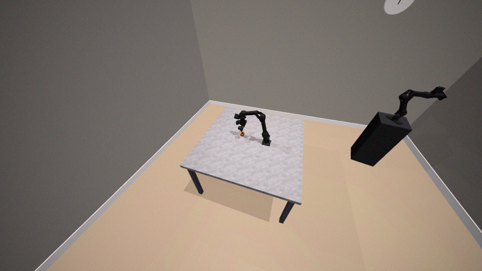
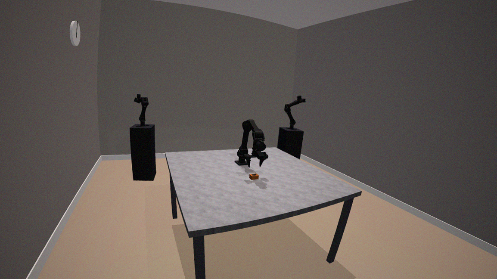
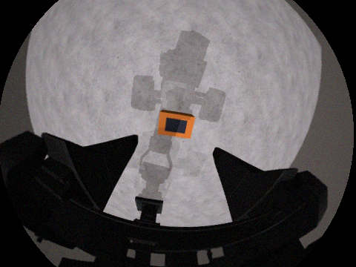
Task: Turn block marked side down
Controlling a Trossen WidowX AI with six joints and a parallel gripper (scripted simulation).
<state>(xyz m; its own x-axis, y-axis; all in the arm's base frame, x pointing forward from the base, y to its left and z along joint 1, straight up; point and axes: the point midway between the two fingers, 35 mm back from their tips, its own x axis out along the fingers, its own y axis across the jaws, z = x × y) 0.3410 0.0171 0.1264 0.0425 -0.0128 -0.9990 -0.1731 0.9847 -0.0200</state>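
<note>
An orange block (image 1: 242, 134) (image 2: 254, 176) (image 3: 161, 127) rests on the pale grey table (image 1: 235, 161) (image 2: 223, 202) (image 3: 93, 63). Its marked side, a dark rectangle framed in orange, faces up. My gripper (image 2: 255, 166) (image 3: 177, 145) is open and empty. It points down and hangs above the table, higher than the block. In the wrist view the block lies just beyond the fingertips, between their lines and turned slightly. In the top view the fingers are small and dark near the block, and their gap is hard to make out.
My arm's base (image 1: 266, 142) (image 2: 241, 162) stands on the table. Shadows of the arm fall on the table around the block. Another arm on a black pedestal (image 1: 377, 141) (image 2: 142, 153) stands off the table, and the exterior view shows a further black pedestal (image 2: 290, 141) with an arm behind the table.
</note>
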